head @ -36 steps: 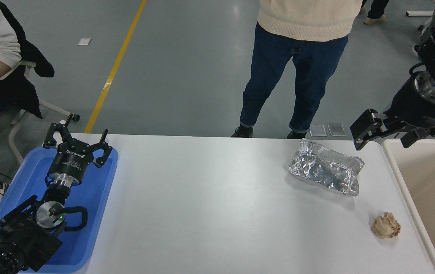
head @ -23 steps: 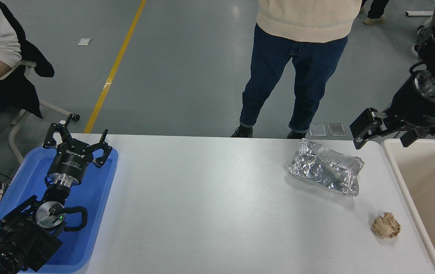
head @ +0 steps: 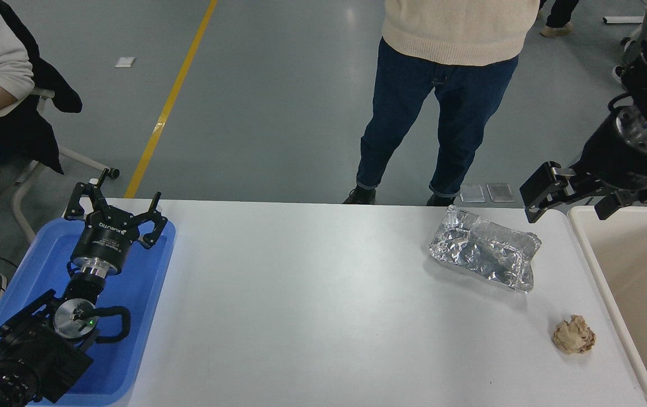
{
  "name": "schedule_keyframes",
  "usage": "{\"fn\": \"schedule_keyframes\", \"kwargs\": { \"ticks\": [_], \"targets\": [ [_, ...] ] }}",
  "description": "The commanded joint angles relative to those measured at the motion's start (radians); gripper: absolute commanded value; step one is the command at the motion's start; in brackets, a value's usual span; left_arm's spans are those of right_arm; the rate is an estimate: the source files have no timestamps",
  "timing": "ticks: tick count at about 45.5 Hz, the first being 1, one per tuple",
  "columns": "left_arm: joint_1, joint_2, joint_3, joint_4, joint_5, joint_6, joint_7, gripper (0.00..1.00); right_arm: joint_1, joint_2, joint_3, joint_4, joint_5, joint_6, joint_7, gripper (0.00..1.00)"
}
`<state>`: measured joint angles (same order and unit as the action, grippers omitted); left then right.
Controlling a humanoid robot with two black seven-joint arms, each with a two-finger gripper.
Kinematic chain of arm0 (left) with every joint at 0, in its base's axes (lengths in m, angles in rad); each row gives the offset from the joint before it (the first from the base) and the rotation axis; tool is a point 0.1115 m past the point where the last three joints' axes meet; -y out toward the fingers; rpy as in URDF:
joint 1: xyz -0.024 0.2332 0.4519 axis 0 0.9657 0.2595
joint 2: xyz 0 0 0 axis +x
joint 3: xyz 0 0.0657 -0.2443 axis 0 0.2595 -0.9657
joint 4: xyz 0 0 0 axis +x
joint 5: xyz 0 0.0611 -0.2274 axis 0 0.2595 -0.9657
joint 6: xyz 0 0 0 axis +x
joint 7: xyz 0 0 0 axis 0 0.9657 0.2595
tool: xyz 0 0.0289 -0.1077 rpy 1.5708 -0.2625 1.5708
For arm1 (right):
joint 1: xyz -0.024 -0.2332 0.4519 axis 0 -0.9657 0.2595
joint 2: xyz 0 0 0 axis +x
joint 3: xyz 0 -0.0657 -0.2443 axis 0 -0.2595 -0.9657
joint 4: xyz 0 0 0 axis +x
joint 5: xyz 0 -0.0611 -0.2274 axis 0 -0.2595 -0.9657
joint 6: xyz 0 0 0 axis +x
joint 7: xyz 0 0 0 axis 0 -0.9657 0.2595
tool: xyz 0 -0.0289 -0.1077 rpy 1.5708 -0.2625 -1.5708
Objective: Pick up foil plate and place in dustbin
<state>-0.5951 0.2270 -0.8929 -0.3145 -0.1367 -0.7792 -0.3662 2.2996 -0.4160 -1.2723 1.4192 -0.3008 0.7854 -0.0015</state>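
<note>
foil plate (head: 484,249) sits untouched on the table, far right, long axis slanting toward the dustbin (head: 589,249). your right gripper (head: 569,206), jaws apart and empty, hangs just beyond its far-right end; left gripper (head: 114,217) parked over the blue tray (head: 148,294), also spread.

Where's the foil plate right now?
In the head view, the foil plate lies on the table's far right, between the dustbin and the table's middle, behind the paper wad.
</note>
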Motion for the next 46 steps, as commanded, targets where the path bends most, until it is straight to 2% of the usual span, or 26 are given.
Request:
{"fn": "schedule_keyframes", "kwargs": {
  "ticks": [1,24,31,44,46],
  "targets": [
    [0.001,0.0,0.0,0.0,0.0,0.0,0.0,1.0,-0.006,0.0,0.001,0.0,0.0,0.0,0.0,1.0],
    [0.001,0.0,0.0,0.0,0.0,0.0,0.0,1.0,-0.071,-0.006,0.037,-0.014,0.002,0.0,0.0,1.0],
    [0.001,0.0,0.0,0.0,0.0,0.0,0.0,1.0,-0.089,-0.081,0.077,-0.029,0.012,0.0,0.0,1.0],
    [0.001,0.0,0.0,0.0,0.0,0.0,0.0,1.0,-0.392,-0.095,0.083,-0.291,0.195,0.0,0.0,1.0],
    [0.001,0.0,0.0,0.0,0.0,0.0,0.0,1.0,-0.44,-0.093,0.085,-0.319,0.21,-0.041,0.0,1.0]
  ]
}}
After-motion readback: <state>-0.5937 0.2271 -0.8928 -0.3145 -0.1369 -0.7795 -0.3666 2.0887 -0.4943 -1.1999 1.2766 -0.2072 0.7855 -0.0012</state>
